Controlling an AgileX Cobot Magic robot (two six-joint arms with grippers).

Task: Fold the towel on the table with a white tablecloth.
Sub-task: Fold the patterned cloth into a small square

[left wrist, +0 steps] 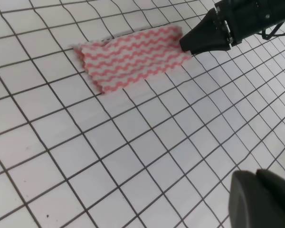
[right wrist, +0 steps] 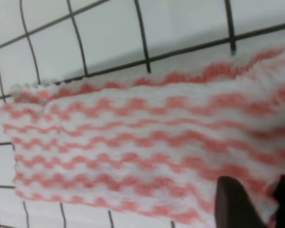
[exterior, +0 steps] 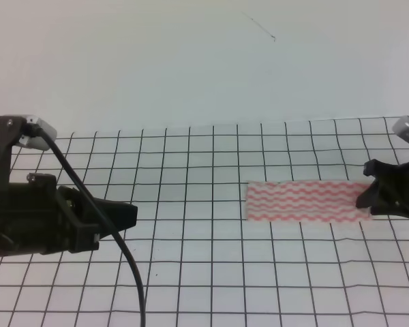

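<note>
Towel [exterior: 305, 201] flat on the gridded white bench [exterior: 204, 272], right of centre, long edge running left to right. Right fingers [exterior: 365, 201] at its right end, clenched on the towel edge. Left fingers [exterior: 126, 216] well apart to the left, state impossible to tell.

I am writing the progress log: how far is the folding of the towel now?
The towel lies as a long narrow strip on the tablecloth, so one fold may be done; I cannot confirm it. In hand: the right gripper is at the strip's right end, its fingers over the cloth. The left gripper waits far away. Folding the strip across is left.
</note>
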